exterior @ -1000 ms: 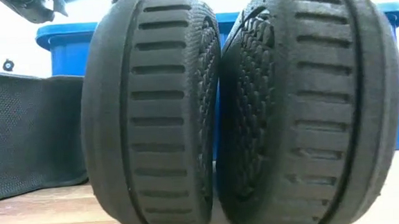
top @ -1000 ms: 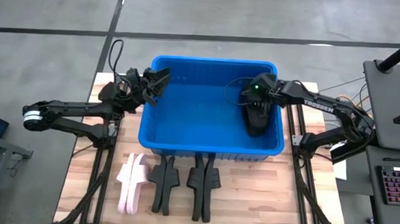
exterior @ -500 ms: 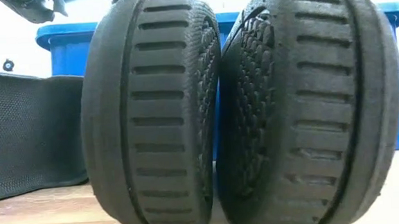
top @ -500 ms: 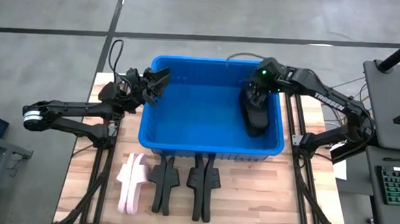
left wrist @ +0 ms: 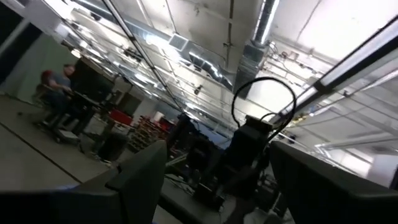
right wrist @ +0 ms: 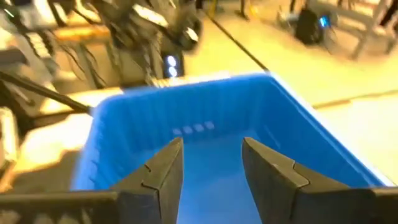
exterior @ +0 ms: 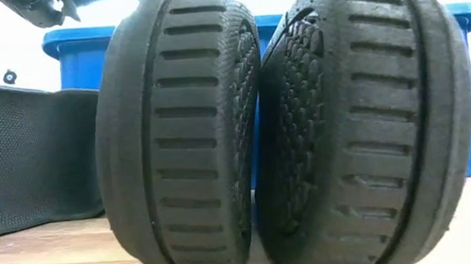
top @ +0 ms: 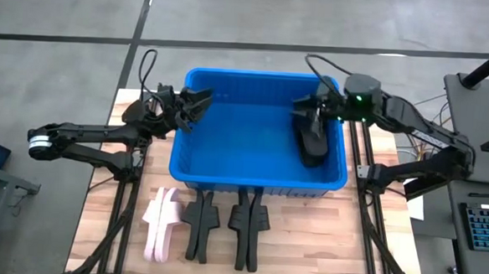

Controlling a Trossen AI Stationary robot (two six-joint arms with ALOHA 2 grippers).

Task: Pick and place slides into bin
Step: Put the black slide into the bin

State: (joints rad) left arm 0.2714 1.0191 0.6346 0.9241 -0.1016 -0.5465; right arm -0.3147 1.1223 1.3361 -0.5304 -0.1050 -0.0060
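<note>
1. The right gripper (top: 307,108) is seen in the upper right of the high view, held over the right end of the bin (top: 194,161). Its two fingers (right wrist: 163,176) are spread apart with nothing between them, as shown in the right wrist view.
2. Just below that gripper in the high view, a black slide (top: 312,140) is found inside the bin, lying along the right wall.
3. In the right wrist view the blue interior of the bin (right wrist: 112,130) is seen beyond the open fingers.
4. The left gripper (top: 200,99) is placed at the upper left corner of the bin in the high view, over its rim. Its fingers are parted and nothing is held.
5. In the left wrist view only the room's ceiling and distant equipment are shown, with a seated person (left wrist: 57,93) at the far left.
6. On the wooden table (top: 306,241), below the bin in the high view, a pair of pale pink slides (top: 159,224) is stood on edge at the lower left.
7. To their right, two pairs of black slides (top: 200,225) (top: 249,225) are stood on edge side by side, near the bin's front wall.
8. In the low view, the frame is nearly filled by two black slide soles (exterior: 178,127) pressed together, with the bin (exterior: 79,60) visible behind them.
</note>
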